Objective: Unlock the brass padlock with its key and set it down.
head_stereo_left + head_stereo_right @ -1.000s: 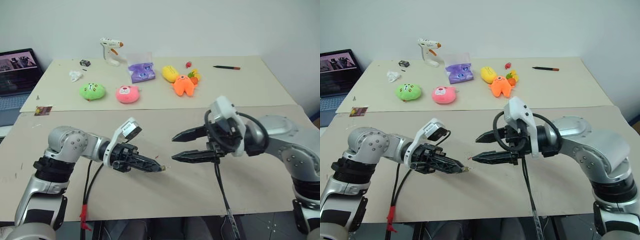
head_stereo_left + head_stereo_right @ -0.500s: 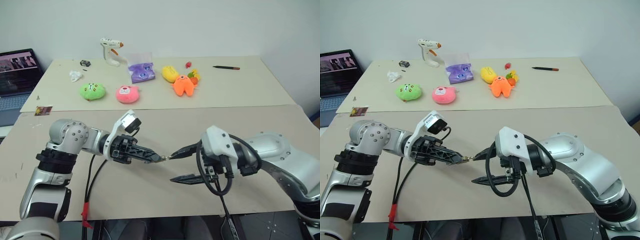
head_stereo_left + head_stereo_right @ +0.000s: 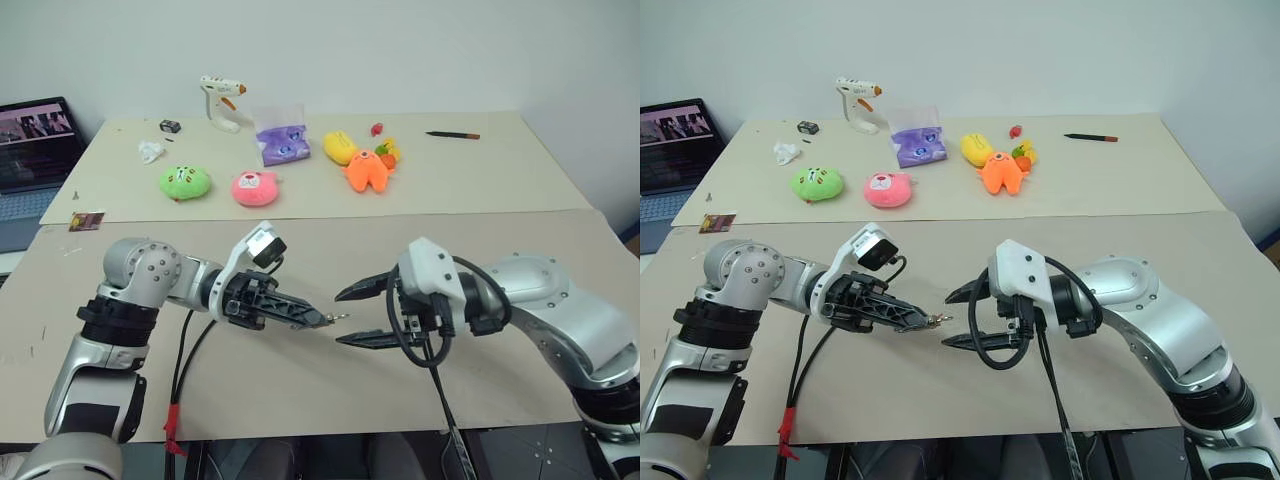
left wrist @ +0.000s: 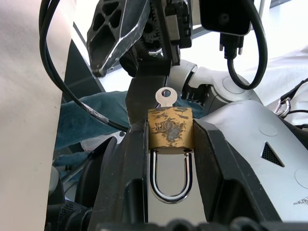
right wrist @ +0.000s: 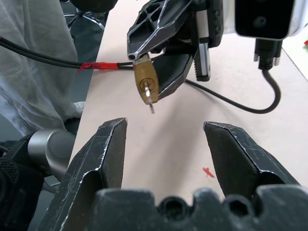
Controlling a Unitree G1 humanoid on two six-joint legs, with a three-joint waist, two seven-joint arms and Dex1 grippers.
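Holding the padlock (image 4: 170, 128) clear of the tabletop (image 3: 330, 250), the left tool (image 3: 318, 320) clamps the brass body between its 2 fingers, shackle end back toward the wrist, keyhole end facing outward. The key (image 5: 149, 100) already sits in the keyhole, its bow projecting toward the right tool (image 3: 342, 317). That tool stands released, its jaws well apart, near the key but not touching it.

Progress, as judged: key insertion is done; turning it, freeing the shackle and setting the lock down all remain. The shackle (image 4: 170, 173) appears seated in the body on both legs, so the lock reads as not yet opened.

Condition of the item: a small gold-yellow block, face worn and scuffed with faint embossed lettering, carrying a thin bright silvery U-shaped shackle. The key is thin and silvery, with a round holed bow. Both are smaller than a tool finger, so the next grip probably calls for fine alignment.
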